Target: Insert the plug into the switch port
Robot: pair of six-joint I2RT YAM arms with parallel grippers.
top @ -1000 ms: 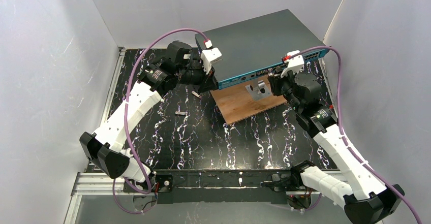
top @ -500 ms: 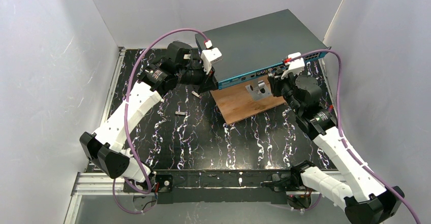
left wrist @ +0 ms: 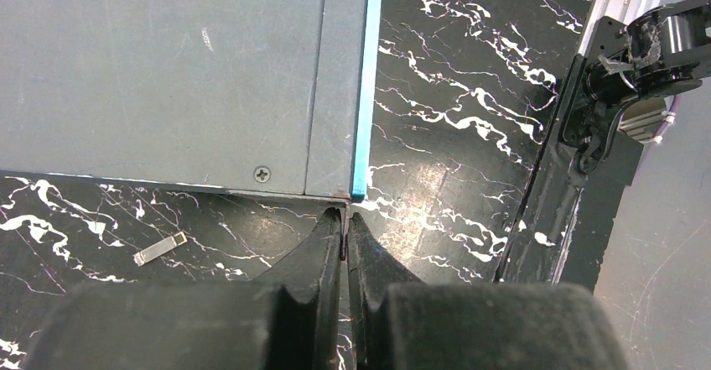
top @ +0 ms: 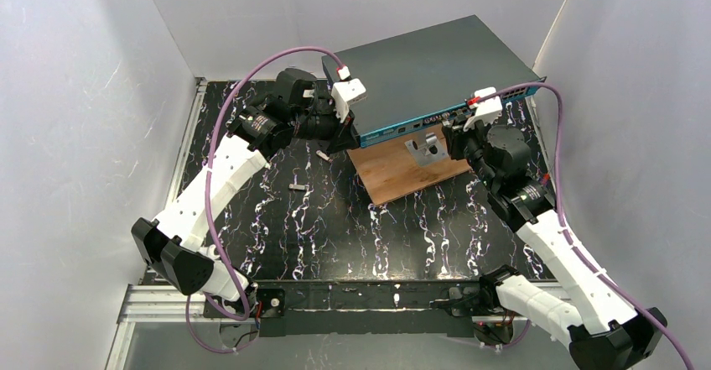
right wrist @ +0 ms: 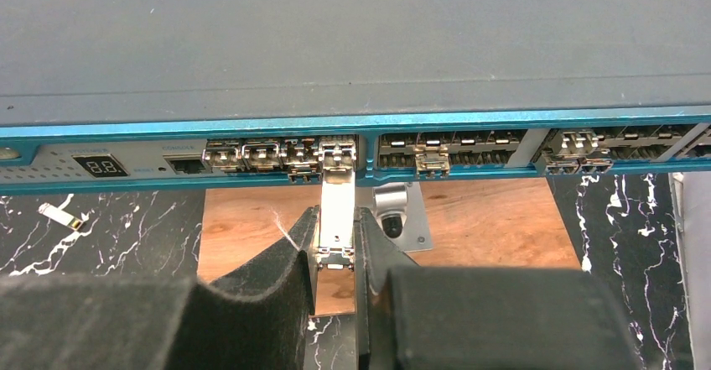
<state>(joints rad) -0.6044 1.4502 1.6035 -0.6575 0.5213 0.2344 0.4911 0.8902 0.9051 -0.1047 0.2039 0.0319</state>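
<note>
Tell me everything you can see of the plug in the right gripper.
The plug is a slim, oblong block of silvery metal, with a small latch-like piece at its near end. It points lengthwise at the switch. The right gripper clamps its near half from both sides. Its far end meets the switch's teal front strip, at the right end of the left-hand group of sockets; how deep it sits cannot be told. The wooden board lies below it.

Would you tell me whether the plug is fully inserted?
Partly: the plug has its tip in the switch port; most shows outside.
</note>
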